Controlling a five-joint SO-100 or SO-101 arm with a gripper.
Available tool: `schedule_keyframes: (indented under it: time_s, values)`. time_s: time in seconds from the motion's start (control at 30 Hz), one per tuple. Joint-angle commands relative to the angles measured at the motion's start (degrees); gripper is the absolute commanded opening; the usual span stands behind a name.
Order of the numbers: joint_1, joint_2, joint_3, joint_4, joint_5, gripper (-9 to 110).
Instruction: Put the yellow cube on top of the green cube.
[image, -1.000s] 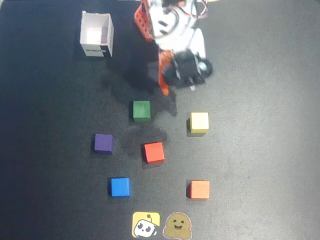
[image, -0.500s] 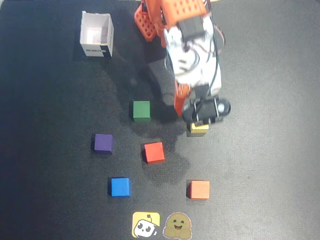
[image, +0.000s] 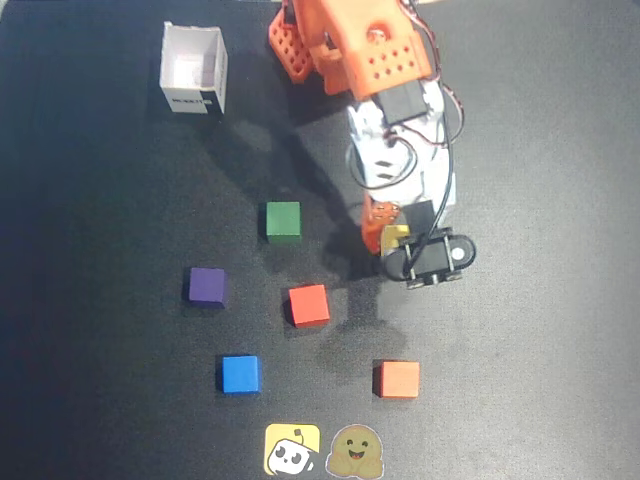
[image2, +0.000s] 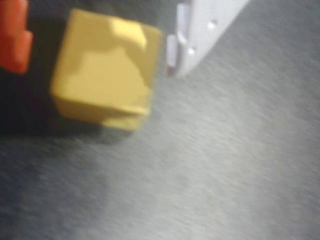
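Wrist view fills with the yellow cube (image2: 105, 75), blurred, sitting between an orange finger (image2: 14, 37) at the left edge and a white finger (image2: 200, 30) at the upper right; the white one lies just beside the cube's right face and the orange one close to its left, so the gripper (image2: 95, 45) looks to be open around the cube, not yet pinching it. Seen from overhead, only a sliver of the yellow cube (image: 396, 238) shows under the gripper (image: 392, 228), with the black wrist camera (image: 432, 258) just below and right of it. Taking the green cube (image: 283, 221) as landmark: the yellow cube is to its right, well apart, at nearly the same height in the overhead view. The red cube (image: 309, 305) lies below the green cube and slightly right, the purple cube (image: 207, 286) below left, the blue cube (image: 240, 374) farther below, the orange cube (image: 398, 379) below right. A white open box (image: 193, 70) stands above left of the green cube. All rest on a black mat (image: 90, 380).
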Motion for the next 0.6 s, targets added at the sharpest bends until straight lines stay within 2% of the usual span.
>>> schedule_keyframes:
  time_s: [0.0,0.57]
  values:
    - [-0.44,-0.44,0.09,-2.64,0.88,21]
    - [-0.09,-4.31,5.89,-9.84,1.49,21]
